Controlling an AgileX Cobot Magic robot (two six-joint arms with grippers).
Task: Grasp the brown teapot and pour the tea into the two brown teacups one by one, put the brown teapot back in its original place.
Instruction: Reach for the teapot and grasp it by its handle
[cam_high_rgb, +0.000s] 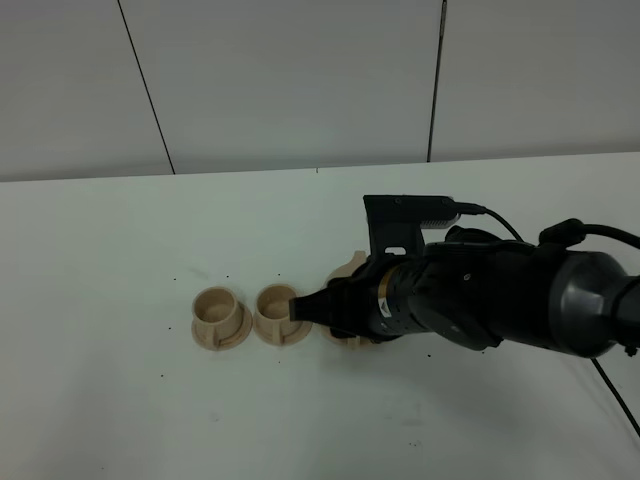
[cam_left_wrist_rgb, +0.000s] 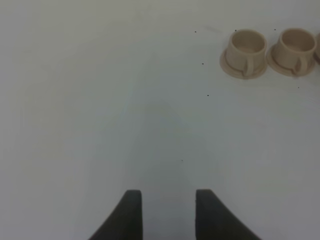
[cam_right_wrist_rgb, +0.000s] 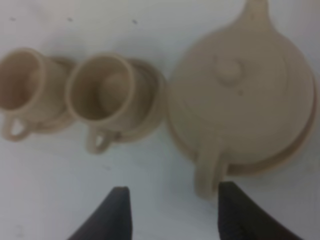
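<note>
The brown teapot (cam_right_wrist_rgb: 240, 95) sits on its wide saucer, the original place (cam_right_wrist_rgb: 301, 146); its loop handle (cam_right_wrist_rgb: 207, 176) points toward my right gripper (cam_right_wrist_rgb: 175, 212). That gripper is open, and the handle lies just inside one finger without being pinched. In the exterior high view the right arm covers most of the teapot (cam_high_rgb: 350, 268), with my right gripper (cam_high_rgb: 300, 308) reaching in front of the nearer cup. The two brown teacups (cam_high_rgb: 218, 310) (cam_high_rgb: 278, 304) stand on their saucers left of the pot, and show again as teacups (cam_right_wrist_rgb: 22, 85) (cam_right_wrist_rgb: 102, 92). My left gripper (cam_left_wrist_rgb: 169, 216) hangs open over bare table.
The white table (cam_high_rgb: 120, 400) stretches around the set, with a grey panelled wall (cam_high_rgb: 300, 80) behind. A black cable (cam_high_rgb: 615, 385) trails from the right arm toward the right edge. The left wrist view catches both cups (cam_left_wrist_rgb: 246, 47) (cam_left_wrist_rgb: 295, 47) far off.
</note>
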